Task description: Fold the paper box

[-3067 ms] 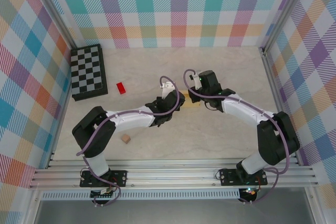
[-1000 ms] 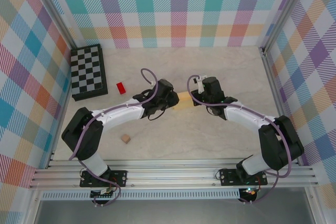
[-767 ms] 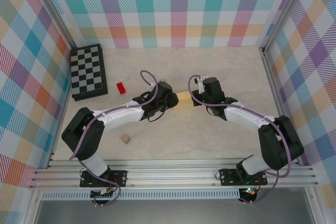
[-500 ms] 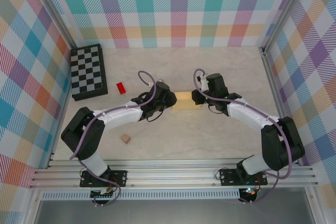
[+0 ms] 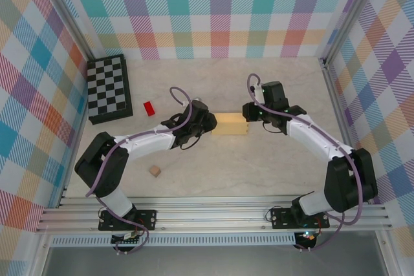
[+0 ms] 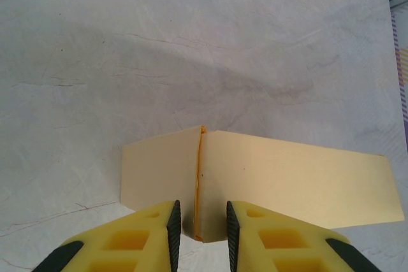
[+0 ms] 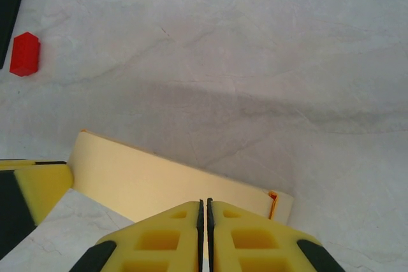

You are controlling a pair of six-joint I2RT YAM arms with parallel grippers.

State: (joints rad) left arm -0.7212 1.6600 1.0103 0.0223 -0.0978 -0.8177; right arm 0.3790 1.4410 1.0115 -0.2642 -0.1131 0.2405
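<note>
Left tool (image 6: 199,226) had its two yellow fingers (image 6: 143,237) narrowly parted, straddling an orange crease (image 6: 199,176) on the paper box (image 5: 231,124). Whether the pads actually pinched the card there could not be told. Right tool (image 7: 204,218) had its fingers pressed together, with only a thin dark line between them, and its tips sat over the box's near edge.

Seen from above, the box lay as a pale yellow flat rectangle near the middle of the table (image 5: 272,166). Its long axis ran left to right, roughly parallel to the table's near edge. The left tool met its left short end and the right tool met its right short end, so the box lay directly between them.

From the left wrist, the box stretched away to the right of the crease as a long panel, with a shorter panel to the left. The crease itself ran straight away from the tool, across the box's short way. From the right wrist, the box slanted from upper left to lower right, with a small orange edge (image 7: 273,203) at its right corner. A red block (image 7: 25,54) lay well apart to the left.
</note>
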